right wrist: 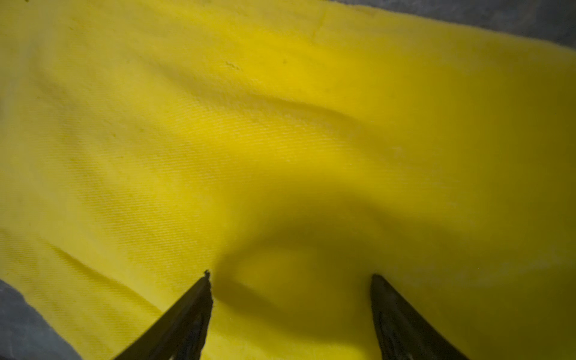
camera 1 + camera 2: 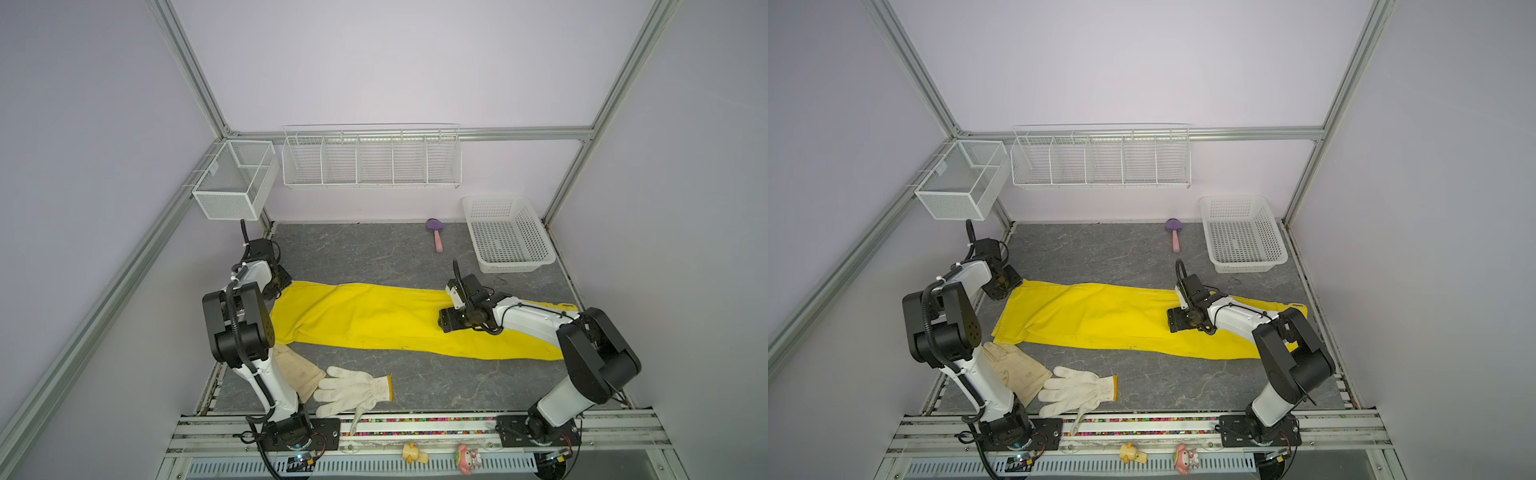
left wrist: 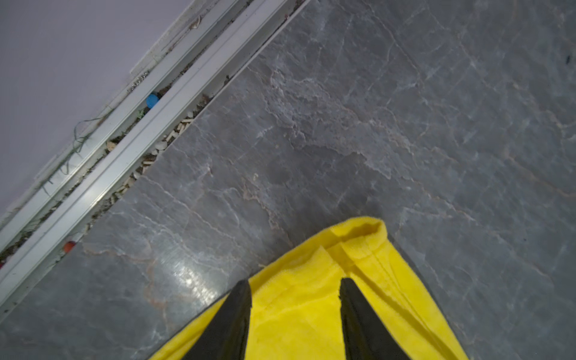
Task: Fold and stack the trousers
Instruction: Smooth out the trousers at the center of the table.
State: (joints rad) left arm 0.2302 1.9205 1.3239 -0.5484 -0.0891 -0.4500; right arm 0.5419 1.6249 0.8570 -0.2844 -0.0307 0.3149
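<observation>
Trousers (image 2: 365, 318): yellow, flat on the grey marbled table (image 2: 374, 253), stretched left to right across mid-frame in both top views. The right end runs under the right arm.

Left gripper (image 2: 283, 286) sits at the trousers' upper-left corner, mid-left of frame. In the left wrist view its fingers (image 3: 240, 311) stand apart with the hemmed cloth corner lying between them, and no pinch is visible.

Right gripper (image 2: 445, 321) is low over the cloth, right of centre. In the right wrist view the jaws are wide apart and grip nothing, with a low hump of cloth between the tips. Cannot tell whether the tips touch the cloth.

Cream glove (image 2: 297, 372) is at lower left, just beside the trousers' lower-left corner and partly hidden by the left arm. Knitted glove (image 2: 353, 390) with a yellow cuff lies right of it. Its fingers touch the cream glove, and one finger hangs over the front rail.

White plastic basket (image 2: 536, 232) is at upper right of the table. A pink-handled purple tool (image 2: 435, 237) lies left of it by the back wall. White wire rack (image 2: 370, 160) is on the back wall, and a mesh box (image 2: 232, 183) is at upper left.
</observation>
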